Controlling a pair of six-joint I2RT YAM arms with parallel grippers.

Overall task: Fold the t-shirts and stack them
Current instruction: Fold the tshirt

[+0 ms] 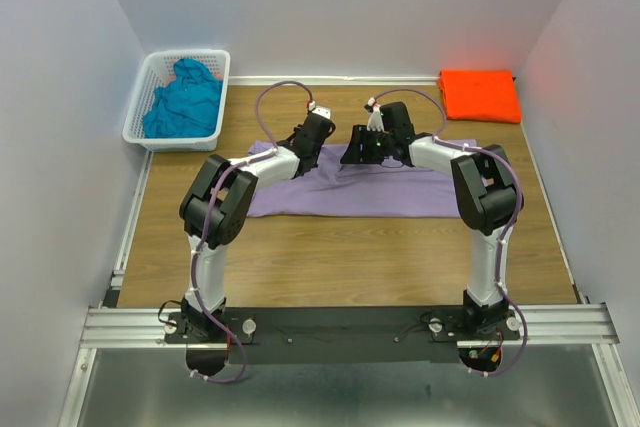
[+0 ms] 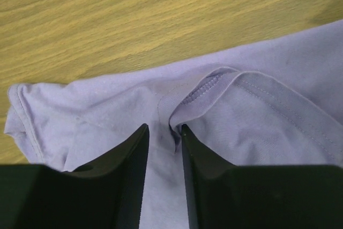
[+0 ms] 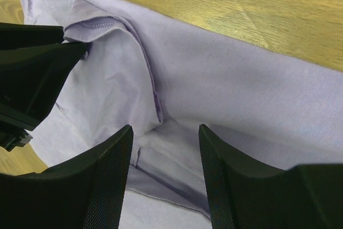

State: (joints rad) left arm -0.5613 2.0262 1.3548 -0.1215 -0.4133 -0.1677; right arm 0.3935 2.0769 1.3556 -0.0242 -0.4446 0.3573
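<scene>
Left gripper [image 2: 163,128] nearly closed, pinching a fold of purple shirt [image 2: 268,111], which lies spread mid-frame in top view. Right gripper [image 3: 165,128] half open, empty, hovering over it. My worry: thin one-sided pinch slips or bunches the fold crooked.

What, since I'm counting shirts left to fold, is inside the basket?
A crumpled teal shirt fills the basket. It covers the basket's floor, but a bit of something orange-red shows from beneath it.

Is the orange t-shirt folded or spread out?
Folded. The orange t-shirt lies as a compact, thick rectangle in the far right corner of the table, with no sleeves showing.
</scene>
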